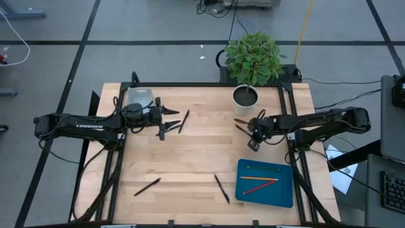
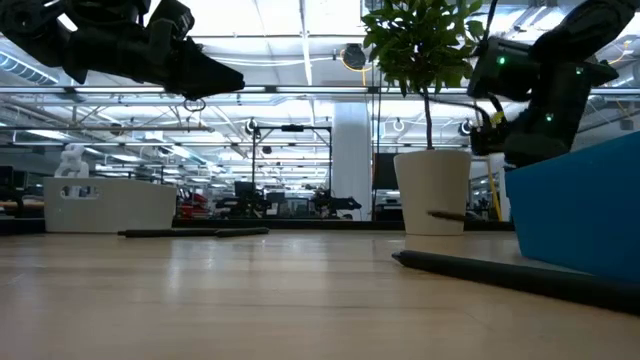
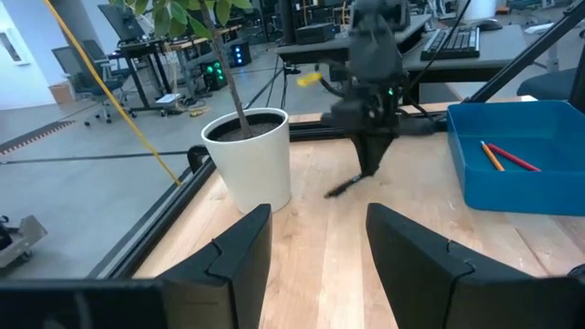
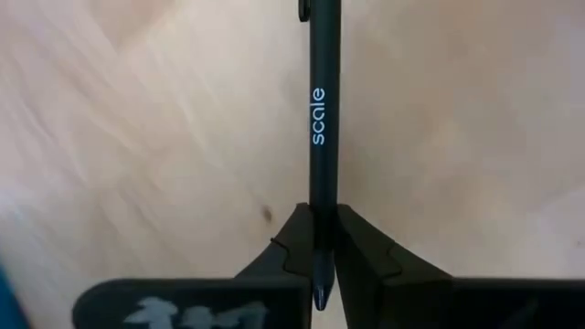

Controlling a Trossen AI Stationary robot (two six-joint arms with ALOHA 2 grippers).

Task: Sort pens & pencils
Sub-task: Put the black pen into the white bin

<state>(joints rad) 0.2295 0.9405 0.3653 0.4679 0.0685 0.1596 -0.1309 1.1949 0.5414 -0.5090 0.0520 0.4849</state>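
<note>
My left gripper [image 1: 172,120] hangs above the far left part of the wooden table [image 1: 202,152]. Its fingers [image 3: 239,251] are apart and hold nothing. I think it waits there so it stays out of the way. Just beside it lie two pens [image 1: 184,121]. Near the front edge there is a third pen [image 1: 147,187], and a fourth pen [image 1: 221,189] lies more toward the middle. These four are not sorted yet.

Going right, a white pot [image 1: 245,96] with a leafy plant [image 1: 254,57] stands at the far edge of the table. My right gripper [image 4: 317,239] is just in front of the pot. Its fingers are closed tight on a black pen [image 4: 317,100] near one end. The rest of that pen sticks out past my fingers over the wood. It has the word "scale" on it. I hold it near the end, I think, because that was the part easy to pinch. I cannot tell if it is lifted off the table yet.

At the front right sits a blue tray [image 1: 247,189]. The pencils [image 1: 261,180] lie inside it, orange, red and green, so they look sorted already.

The table is pale wood with a black frame. Around it is a grey floor with cables. Beyond the table is a big bright room with desks, screens and shelves.
</note>
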